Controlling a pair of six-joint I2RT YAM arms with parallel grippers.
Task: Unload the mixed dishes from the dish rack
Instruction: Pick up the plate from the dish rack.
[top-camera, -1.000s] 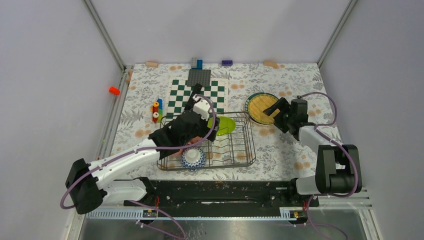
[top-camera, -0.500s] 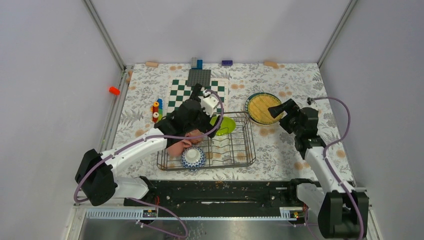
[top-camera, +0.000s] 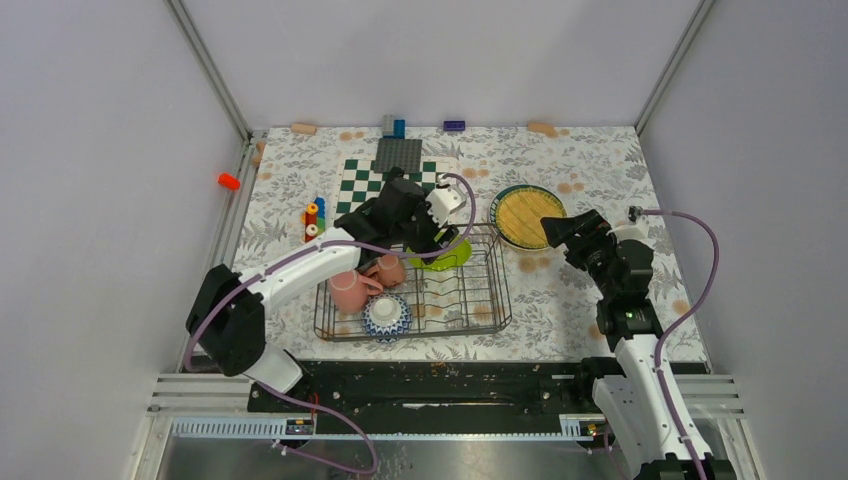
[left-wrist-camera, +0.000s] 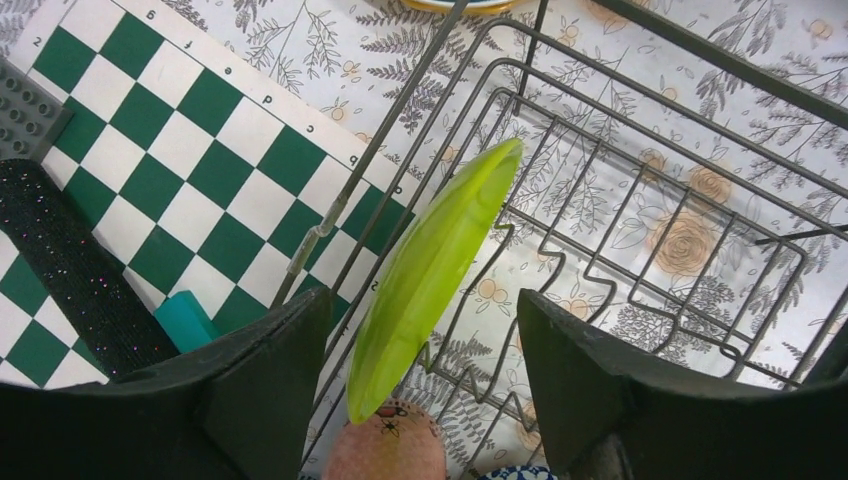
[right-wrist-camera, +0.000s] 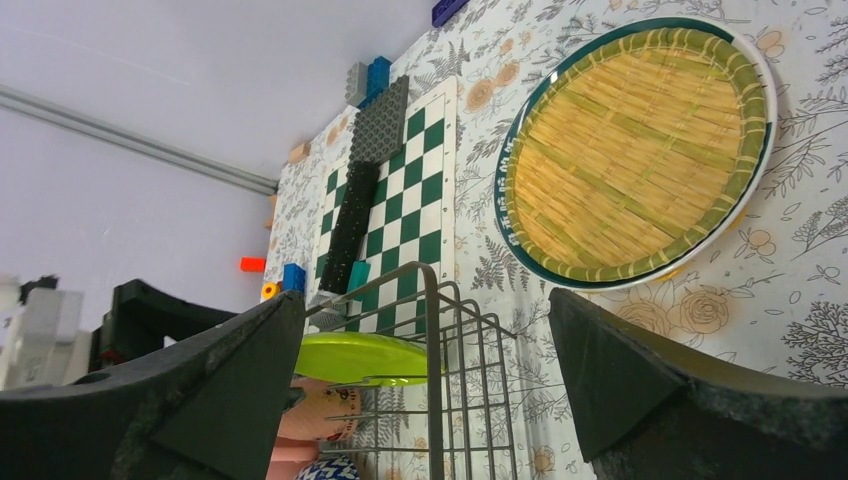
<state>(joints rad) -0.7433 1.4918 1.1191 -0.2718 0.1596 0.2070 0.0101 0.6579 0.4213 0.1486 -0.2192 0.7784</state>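
Note:
The dish rack (top-camera: 503, 300) holds a lime-green plate (top-camera: 452, 256) standing on edge at its back. A large pink mug (top-camera: 347, 291), a small salmon mug (top-camera: 389, 270) and a blue-white patterned bowl (top-camera: 386, 316) sit at its left end. My left gripper (top-camera: 436, 238) hangs over the green plate (left-wrist-camera: 440, 262). The left gripper (left-wrist-camera: 425, 385) is open, one finger (left-wrist-camera: 262, 392) on each side of the plate's rim with gaps showing. A teal-rimmed yellow woven plate (top-camera: 527, 216) lies flat on the table right of the rack. My right gripper (top-camera: 562, 232) is open and empty beside it.
A green-and-white checkered board (top-camera: 392, 186) lies behind the rack, with a black strip and a teal block (left-wrist-camera: 186, 322) on it. Colourful toy blocks (top-camera: 314, 219) stand at the left, and more lie along the back wall. The right wrist view faces the rack corner (right-wrist-camera: 436, 300) and the woven plate (right-wrist-camera: 640, 150).
My left gripper has shifted slightly at the back of the rack, and its jaws have narrowed around the green plate. The right gripper has risen beside the woven plate.

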